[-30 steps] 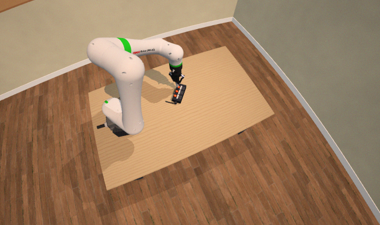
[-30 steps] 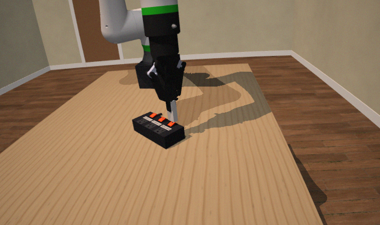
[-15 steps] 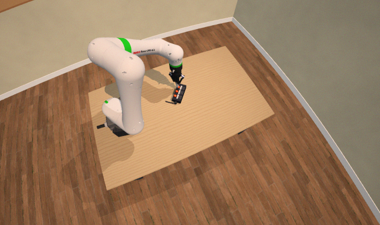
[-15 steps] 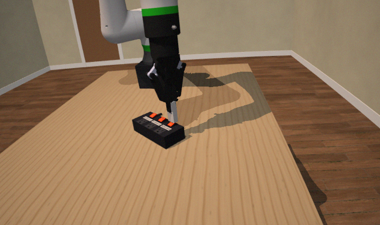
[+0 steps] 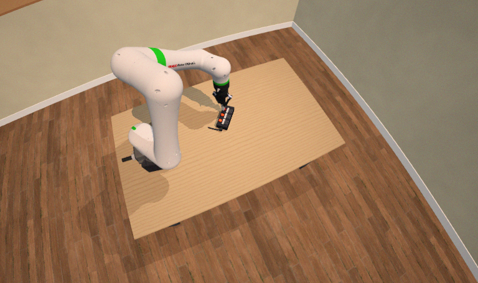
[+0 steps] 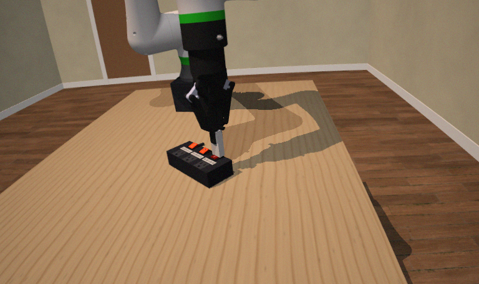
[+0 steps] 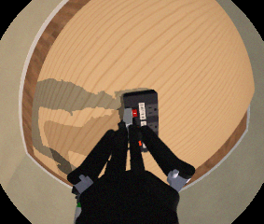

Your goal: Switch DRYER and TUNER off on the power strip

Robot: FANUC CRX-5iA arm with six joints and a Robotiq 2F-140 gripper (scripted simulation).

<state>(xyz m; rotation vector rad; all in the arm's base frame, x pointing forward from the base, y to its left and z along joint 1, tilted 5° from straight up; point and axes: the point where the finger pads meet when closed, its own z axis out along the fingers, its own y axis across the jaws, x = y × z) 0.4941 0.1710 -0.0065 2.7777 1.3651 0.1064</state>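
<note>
Power strip (image 6: 199, 162) work centres on the tool (image 6: 219, 150), whose fingers are pressed together with nothing between them, forming 1 narrow poker that points straight down. Its tip meets the rocker switch (image 6: 214, 156) at the strip's right end in the exterior view; that rocker looks darker red than the 2 brighter orange ones (image 6: 193, 145) (image 6: 203, 150) beside it, so it has probably tipped off, though the labels are too small to read.

To press well, I judge the tip should land on the raised half of a rocker, push vertically, and stop once it tips, since a sideways shove could slide or roll the strip. The next target should be confirmed by its label, because 1 switch must stay untouched.

Beyond the tool, the black strip lies right way up, sockets and switches facing upward, near the middle of the wooden table (image 6: 105, 213), with its short cord (image 5: 212, 127) trailing off 1 end.
</note>
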